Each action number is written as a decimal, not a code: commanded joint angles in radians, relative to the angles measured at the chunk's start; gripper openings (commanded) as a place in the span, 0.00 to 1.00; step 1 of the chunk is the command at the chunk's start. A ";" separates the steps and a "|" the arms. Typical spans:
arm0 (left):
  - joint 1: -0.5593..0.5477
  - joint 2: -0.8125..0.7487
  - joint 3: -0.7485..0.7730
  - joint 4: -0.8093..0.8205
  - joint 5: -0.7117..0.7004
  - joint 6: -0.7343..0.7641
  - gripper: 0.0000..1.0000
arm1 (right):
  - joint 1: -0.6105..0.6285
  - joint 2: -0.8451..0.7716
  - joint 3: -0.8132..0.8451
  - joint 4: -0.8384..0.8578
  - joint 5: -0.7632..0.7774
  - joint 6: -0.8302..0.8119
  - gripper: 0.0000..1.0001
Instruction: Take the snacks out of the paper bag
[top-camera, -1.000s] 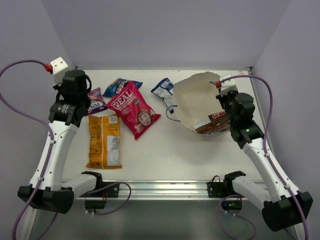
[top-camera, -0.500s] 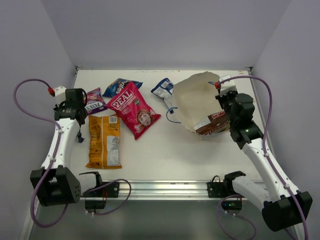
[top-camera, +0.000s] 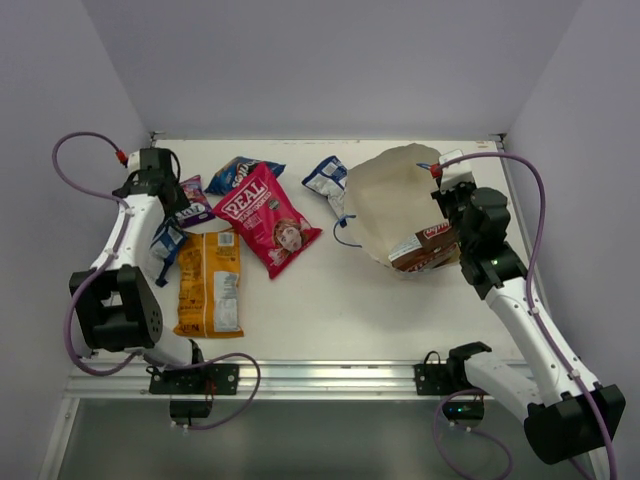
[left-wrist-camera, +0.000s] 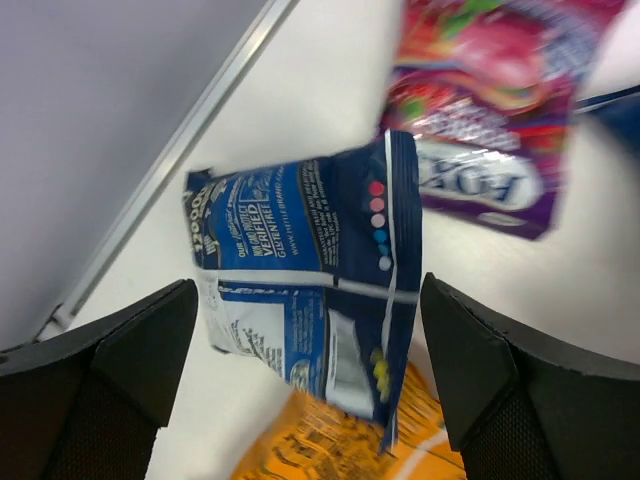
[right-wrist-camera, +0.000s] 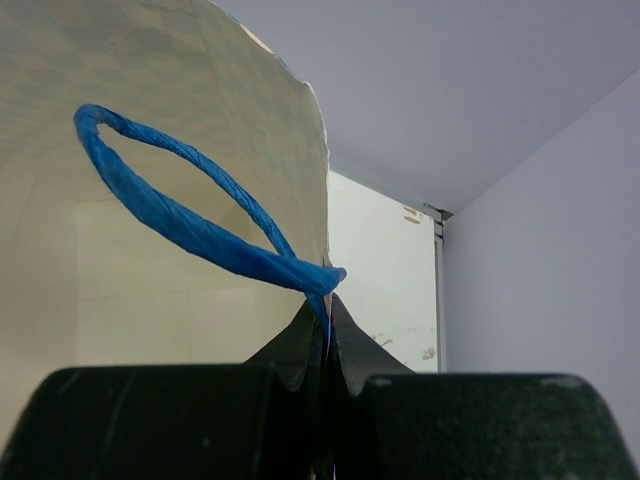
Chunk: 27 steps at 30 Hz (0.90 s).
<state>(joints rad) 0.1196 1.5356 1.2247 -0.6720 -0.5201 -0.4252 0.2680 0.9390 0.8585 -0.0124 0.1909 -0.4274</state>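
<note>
My left pincer (left-wrist-camera: 308, 300) is spread wide, with the small blue packet (left-wrist-camera: 300, 230) loose just ahead, between its fingers. My right pincer (right-wrist-camera: 325, 330) pinches the rim of the paper bag (right-wrist-camera: 150, 250). The brown-and-white chip bag (top-camera: 425, 245) just beside it looks light, crinkly and slippery, so I judge a flat sealed edge the best hold.

Left arm (top-camera: 122, 230): folded close to its base, forearm running away from the base along the left side, wrist high. Left hand (left-wrist-camera: 307, 290): pointing down, fingers spread wide (neither pad touching anything). Right arm (top-camera: 520, 300): reaching forward, elbow bent. Right hand (right-wrist-camera: 325, 335): fingers pinched together on the paper bag (right-wrist-camera: 120, 320) rim.
</note>
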 joint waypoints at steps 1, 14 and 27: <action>0.002 -0.115 0.101 0.005 0.168 -0.015 1.00 | 0.002 -0.026 0.020 0.040 0.010 -0.007 0.00; -0.574 -0.307 0.193 0.224 0.701 -0.024 1.00 | 0.002 -0.008 0.092 0.015 0.016 -0.048 0.00; -1.175 -0.072 0.268 0.520 0.640 0.265 1.00 | 0.002 0.003 0.102 -0.072 -0.005 -0.047 0.00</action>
<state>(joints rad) -1.0138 1.4616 1.4364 -0.2760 0.1040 -0.2634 0.2680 0.9424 0.9104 -0.0971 0.1905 -0.4599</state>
